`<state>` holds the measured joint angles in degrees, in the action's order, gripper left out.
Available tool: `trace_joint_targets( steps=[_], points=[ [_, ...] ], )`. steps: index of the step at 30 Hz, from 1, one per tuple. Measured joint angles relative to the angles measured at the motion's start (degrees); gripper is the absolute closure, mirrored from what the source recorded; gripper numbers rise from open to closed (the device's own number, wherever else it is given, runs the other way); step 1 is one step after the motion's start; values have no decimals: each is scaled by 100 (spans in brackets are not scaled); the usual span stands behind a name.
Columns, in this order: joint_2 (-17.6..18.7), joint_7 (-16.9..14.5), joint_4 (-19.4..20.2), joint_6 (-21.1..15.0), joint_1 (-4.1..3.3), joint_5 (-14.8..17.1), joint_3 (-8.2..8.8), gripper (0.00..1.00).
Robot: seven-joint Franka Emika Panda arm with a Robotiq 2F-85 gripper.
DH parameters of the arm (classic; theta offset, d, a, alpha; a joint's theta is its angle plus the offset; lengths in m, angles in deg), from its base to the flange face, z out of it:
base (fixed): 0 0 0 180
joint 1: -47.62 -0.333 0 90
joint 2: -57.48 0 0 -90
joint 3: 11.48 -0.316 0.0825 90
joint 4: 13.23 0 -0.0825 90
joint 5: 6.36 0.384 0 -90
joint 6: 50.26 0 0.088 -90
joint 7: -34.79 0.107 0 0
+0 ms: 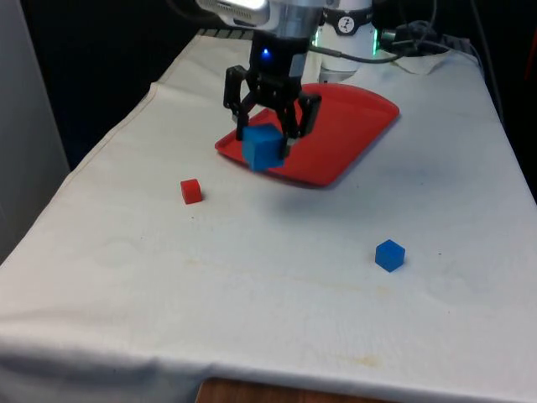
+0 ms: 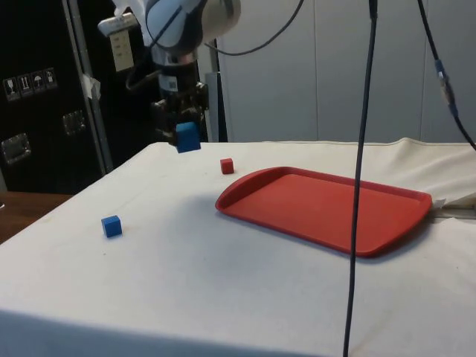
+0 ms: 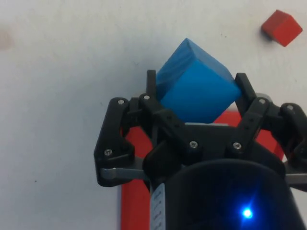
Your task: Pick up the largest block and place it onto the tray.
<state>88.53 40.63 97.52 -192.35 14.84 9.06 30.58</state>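
My gripper (image 1: 267, 141) is shut on the large blue block (image 1: 262, 147) and holds it in the air. In the side view the large blue block (image 2: 187, 137) hangs from the gripper (image 2: 185, 132) well above the cloth, short of the near end of the red tray (image 2: 327, 208). In the front view the block hangs in front of the tray's (image 1: 344, 138) corner on the front view's left. The wrist view shows the block (image 3: 196, 88) tilted between my fingers (image 3: 152, 85), with the tray's edge (image 3: 134, 191) under the gripper (image 3: 196, 84).
A small red block (image 1: 191, 191) lies on the cloth on the front view's left of the tray; it is also in the side view (image 2: 227, 166) and the wrist view (image 3: 282, 28). A small blue block (image 1: 389, 254) sits nearer the front edge, and in the side view (image 2: 111, 225).
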Motion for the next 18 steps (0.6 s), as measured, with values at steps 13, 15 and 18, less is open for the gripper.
trace_joint_targets(
  steps=[13,15,18],
  points=[
    [-418,23,149,172,-52,-212,74,54],
    [-539,23,223,172,-57,-275,74,54],
    [-722,23,332,172,-63,-384,74,54]
  ],
)
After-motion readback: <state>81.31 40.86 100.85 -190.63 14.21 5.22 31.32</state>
